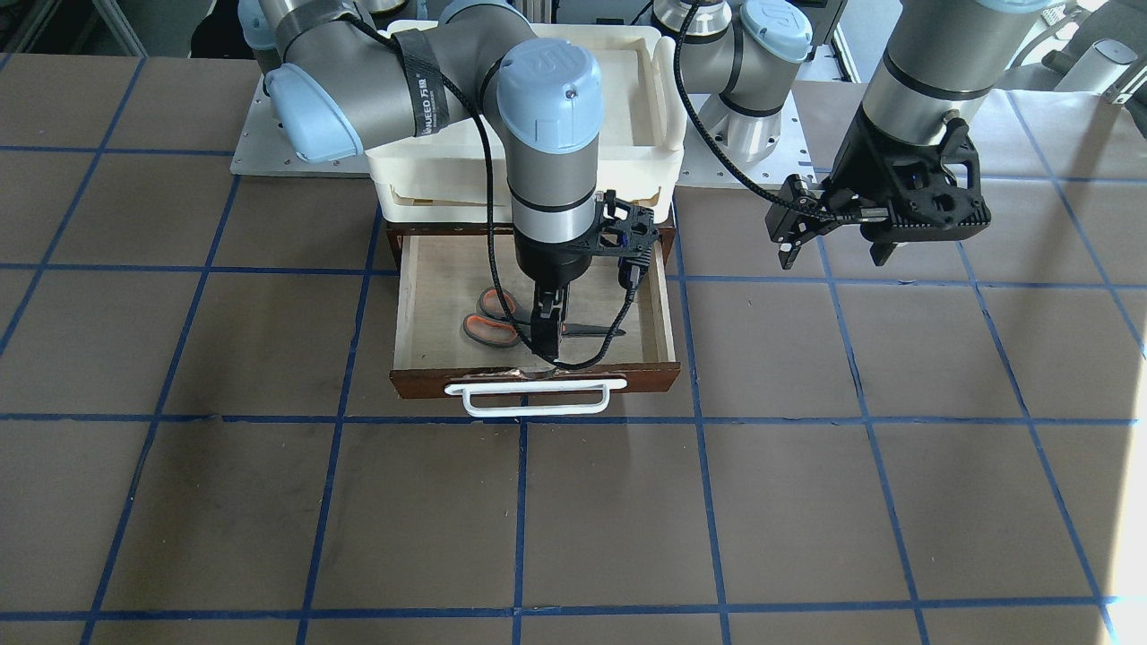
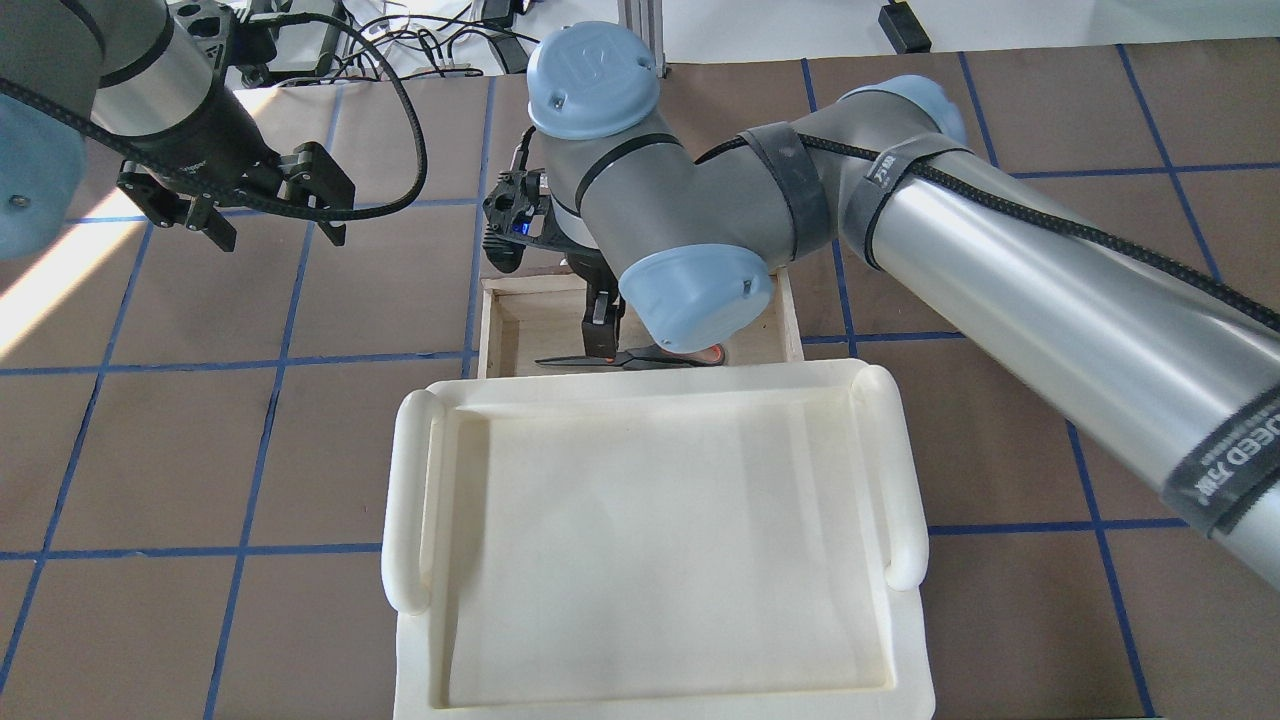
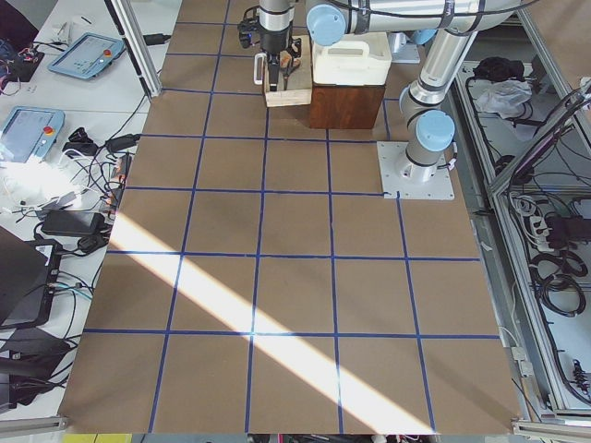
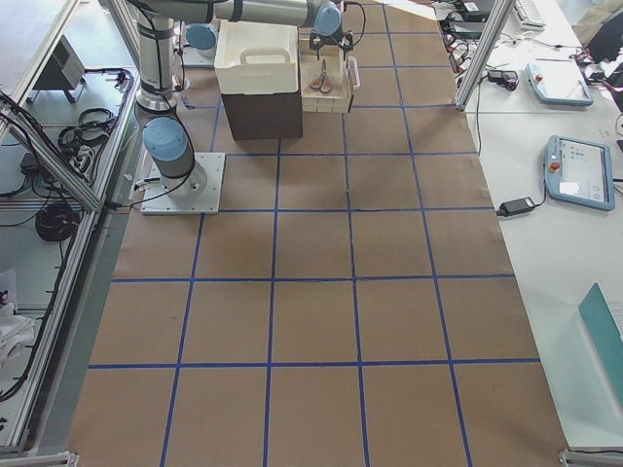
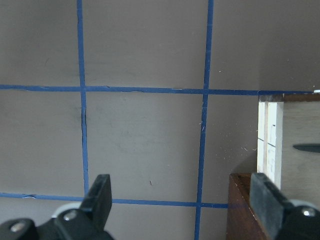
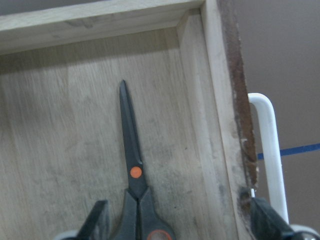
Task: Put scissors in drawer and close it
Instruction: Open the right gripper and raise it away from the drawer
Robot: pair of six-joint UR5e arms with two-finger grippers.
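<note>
The drawer (image 1: pixel 401 309) stands pulled out, with its white bar handle (image 1: pixel 536 397) toward the operators' side. The scissors (image 1: pixel 490 329) lie flat on its pale floor, blades pointing to the robot's left. They also show in the overhead view (image 2: pixel 575 361) and the right wrist view (image 6: pixel 131 160). My right gripper (image 1: pixel 548 345) hangs down above the drawer, open. In the right wrist view the gripper (image 6: pixel 182 220) has its fingers wide apart, with the scissors between them and not held. My left gripper (image 1: pixel 835 249) is open and empty above the table beside the drawer, and shows in its wrist view (image 5: pixel 182 200).
A cream-white plastic tray (image 2: pixel 410 500) sits on top of the brown cabinet (image 4: pixel 263 115) that the drawer slides out of. The table is brown with blue grid tape. The right arm's cable (image 1: pixel 591 354) droops over the drawer's front edge.
</note>
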